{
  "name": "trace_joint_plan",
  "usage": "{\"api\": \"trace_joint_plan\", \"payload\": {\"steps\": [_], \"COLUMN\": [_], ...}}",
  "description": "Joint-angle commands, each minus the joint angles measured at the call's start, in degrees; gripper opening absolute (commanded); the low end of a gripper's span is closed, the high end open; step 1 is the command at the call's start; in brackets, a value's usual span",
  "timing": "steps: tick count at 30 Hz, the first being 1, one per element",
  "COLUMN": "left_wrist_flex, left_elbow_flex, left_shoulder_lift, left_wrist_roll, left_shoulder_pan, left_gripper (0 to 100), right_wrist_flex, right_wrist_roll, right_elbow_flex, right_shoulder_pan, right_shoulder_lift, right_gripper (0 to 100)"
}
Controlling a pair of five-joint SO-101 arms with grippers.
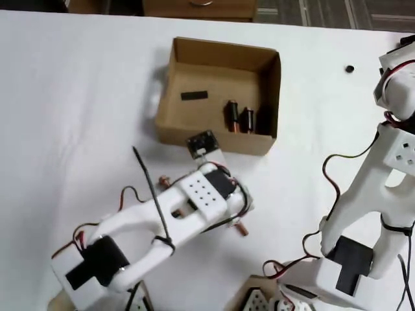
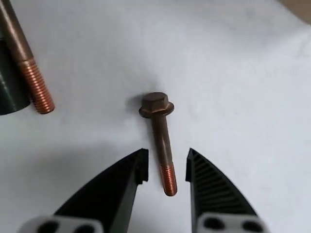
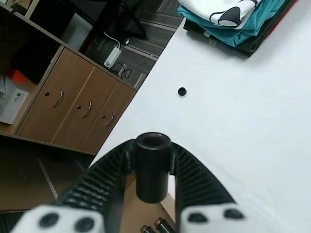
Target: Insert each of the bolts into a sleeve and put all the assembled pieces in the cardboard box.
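A bare copper bolt (image 2: 158,133) lies on the white table, its threaded end between the fingers of my open left gripper (image 2: 165,167). Farther off, a second bolt (image 2: 26,65) lies beside a black sleeve (image 2: 7,85). My right gripper (image 3: 151,170) is shut on an upright black sleeve (image 3: 152,165), held above the table. In the high view the cardboard box (image 1: 170,120) holds a loose black sleeve (image 1: 194,96) and several assembled pieces (image 1: 238,116). The left arm (image 1: 194,201) leans over the table just in front of the box, with a copper bolt (image 1: 243,228) beside it.
A small black object (image 1: 349,68) lies on the table at the far right. Folded clothes (image 3: 233,19) rest on the table's far end. The right arm (image 1: 382,175) stands at the right edge. Another copper piece (image 1: 163,182) shows left of the left arm.
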Motion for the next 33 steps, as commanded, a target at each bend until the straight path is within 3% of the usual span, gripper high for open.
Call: {"api": "trace_joint_plan", "payload": {"steps": [1,7,12,17,25,30,33], "left_wrist_flex": [-6.07,-10.73,-12.48,-4.66,-3.96,-4.13,-4.04], "left_elbow_flex": [2.51,4.97,3.91,-3.38,-5.67,-5.85,-5.85], "left_shoulder_lift": [-0.26,0.09,8.09,12.84,15.74,15.74,15.74], "left_wrist_roll": [-1.58,-1.85,-1.85,-1.49,-1.49,-1.85,-1.85], "left_shoulder_pan": [-0.35,-0.18,-0.35,-0.35,-0.62,-0.97,-1.76], "left_gripper": [15,15,15,15,15,1,2], "right_wrist_flex": [-1.19,-1.19,-1.19,-1.27,-1.98,-4.26,-4.26], "right_wrist_roll": [0.26,0.09,0.26,0.26,0.35,0.35,0.35], "right_elbow_flex": [-2.64,-2.73,-2.73,-2.73,-2.81,-2.81,-2.81], "right_shoulder_pan": [0.22,0.13,0.13,0.13,0.13,0.13,0.13], "right_shoulder_lift": [-0.84,-0.84,-0.84,-0.84,-0.84,-0.84,-0.84], "right_gripper": [2.1,2.1,2.1,2.1,2.1,2.1,2.1]}}
